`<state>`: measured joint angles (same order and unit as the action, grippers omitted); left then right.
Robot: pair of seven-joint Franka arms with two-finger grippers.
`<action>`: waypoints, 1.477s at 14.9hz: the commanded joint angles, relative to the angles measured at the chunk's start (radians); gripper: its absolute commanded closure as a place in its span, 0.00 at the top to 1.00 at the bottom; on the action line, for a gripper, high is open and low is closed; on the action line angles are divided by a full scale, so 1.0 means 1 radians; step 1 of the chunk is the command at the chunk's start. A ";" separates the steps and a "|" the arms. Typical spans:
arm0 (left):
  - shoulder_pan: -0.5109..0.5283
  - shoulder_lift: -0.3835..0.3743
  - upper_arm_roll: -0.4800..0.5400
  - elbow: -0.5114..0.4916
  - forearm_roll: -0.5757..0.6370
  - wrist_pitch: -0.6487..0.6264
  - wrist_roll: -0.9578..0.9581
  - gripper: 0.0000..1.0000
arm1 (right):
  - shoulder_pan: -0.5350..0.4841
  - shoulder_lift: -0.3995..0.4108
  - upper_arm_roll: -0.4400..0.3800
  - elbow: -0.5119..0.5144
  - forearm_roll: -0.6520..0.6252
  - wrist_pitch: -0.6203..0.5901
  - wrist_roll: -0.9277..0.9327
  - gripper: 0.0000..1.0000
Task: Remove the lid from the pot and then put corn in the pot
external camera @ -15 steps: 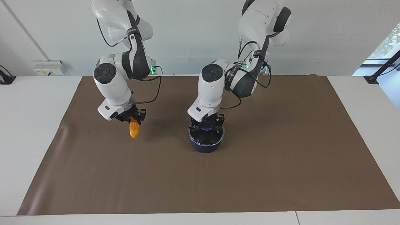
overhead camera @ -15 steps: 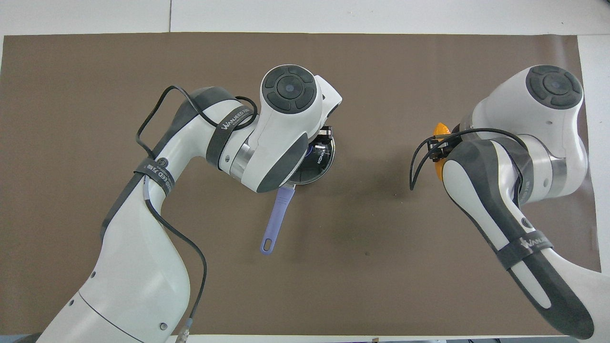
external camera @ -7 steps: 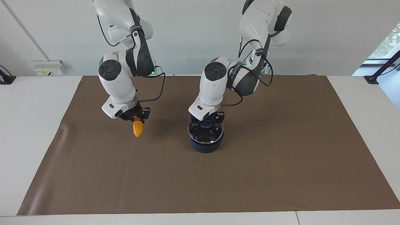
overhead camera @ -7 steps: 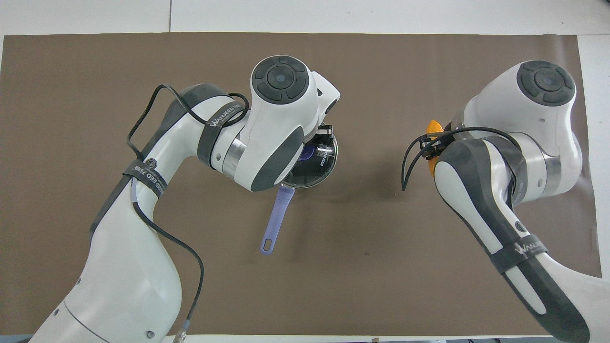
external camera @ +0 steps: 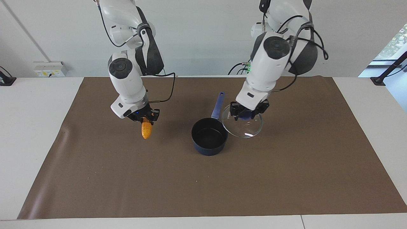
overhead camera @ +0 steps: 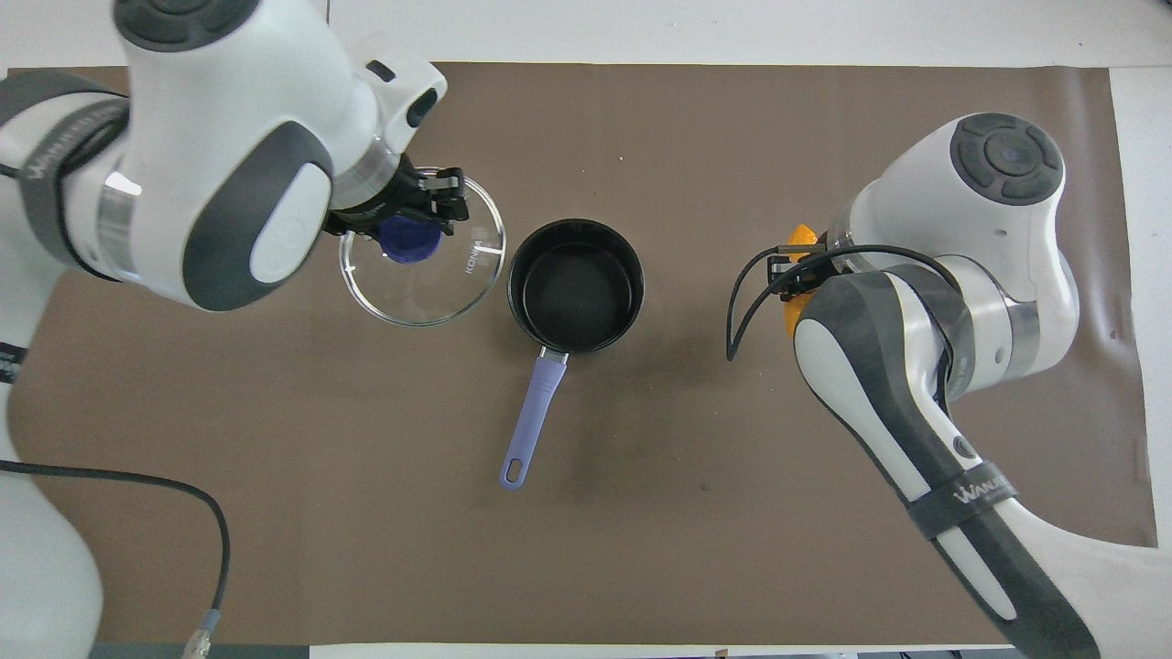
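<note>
A: So where's the glass lid (external camera: 243, 125)?

B: Clamped by its knob in my left gripper (external camera: 248, 112), raised beside the open saucepan (external camera: 209, 136) on the mat (external camera: 286, 178); "KONKA"-ish print. Right gripper (external camera: 143, 120) grips the corn cob (external camera: 146, 129), airborne. Armbands read "WANJEED".

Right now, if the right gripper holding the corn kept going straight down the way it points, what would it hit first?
Probably the bare brown mat. The right gripper holds the small orange-yellow toy corn cob level over it, beside the dark navy-blue saucepan, not above it.
</note>
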<state>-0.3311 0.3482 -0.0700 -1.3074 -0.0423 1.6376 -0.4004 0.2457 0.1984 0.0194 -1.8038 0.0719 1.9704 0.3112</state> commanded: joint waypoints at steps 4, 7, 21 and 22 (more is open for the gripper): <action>0.323 -0.112 0.001 -0.286 0.005 0.135 0.417 0.00 | 0.254 0.346 0.007 0.418 -0.042 -0.056 0.373 0.00; 0.424 -0.172 0.002 -0.543 0.067 0.365 0.448 0.00 | 0.311 0.352 0.008 0.385 -0.040 0.025 0.405 0.06; 0.455 -0.172 -0.001 -0.757 0.067 0.590 0.534 0.00 | 0.197 0.253 -0.006 0.360 -0.129 -0.060 0.384 1.00; 0.454 -0.172 -0.001 -0.757 0.067 0.591 0.534 0.24 | 0.143 0.209 -0.004 0.339 -0.129 -0.100 0.305 1.00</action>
<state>0.1326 0.2160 -0.0743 -2.0245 0.0093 2.1956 0.1241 0.4787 0.4992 0.0015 -1.4240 -0.0456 1.9412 0.7066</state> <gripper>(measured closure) 0.326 0.000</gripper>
